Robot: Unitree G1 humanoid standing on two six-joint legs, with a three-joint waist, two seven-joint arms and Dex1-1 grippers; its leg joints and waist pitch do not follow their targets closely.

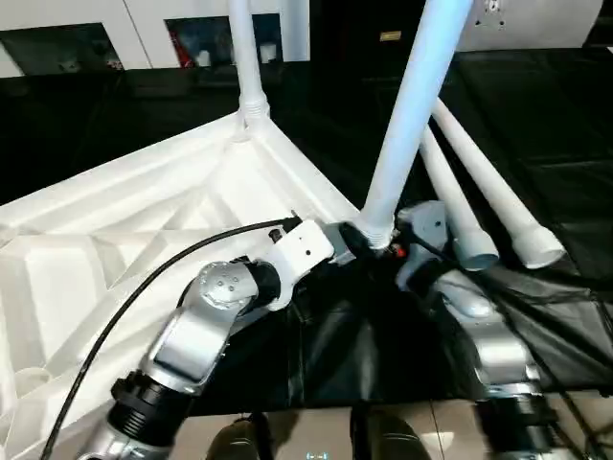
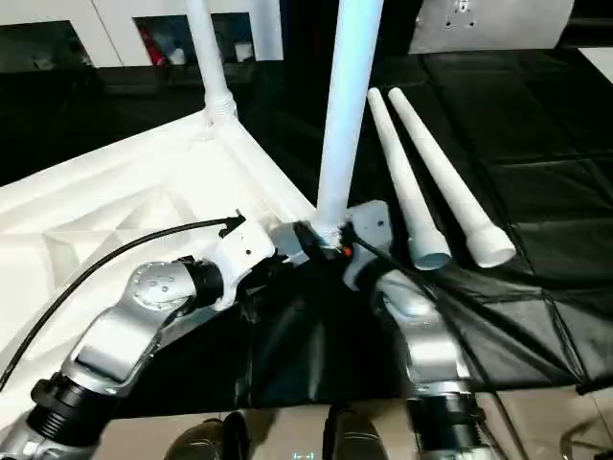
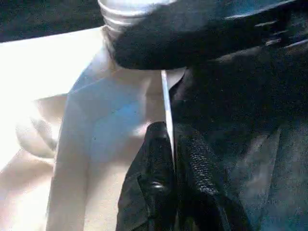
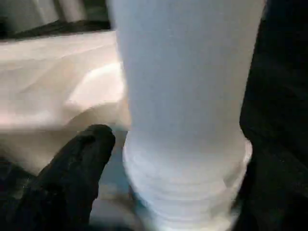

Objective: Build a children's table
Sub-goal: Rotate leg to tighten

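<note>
near leg (image 2: 347,115) upright at corner | two legs (image 2: 433,182) loose on black cover (image 2: 536,192)

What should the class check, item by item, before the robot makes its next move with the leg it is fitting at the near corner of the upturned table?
1. Far corner leg standing in its socket: ok.
2. Left claw pinching the edge of the table top: ok, its fingers are shut on the thin wall.
3. Right claw around the near leg: ok, it is open around the ribbed lower end.
4. Near leg upright over its corner: not ok, it leans in the left eye view.
5. Near leg fully seated in the socket: cannot tell, the claws hide the joint.
6. Two spare legs lying on the black cover, within sight: ok.
</note>
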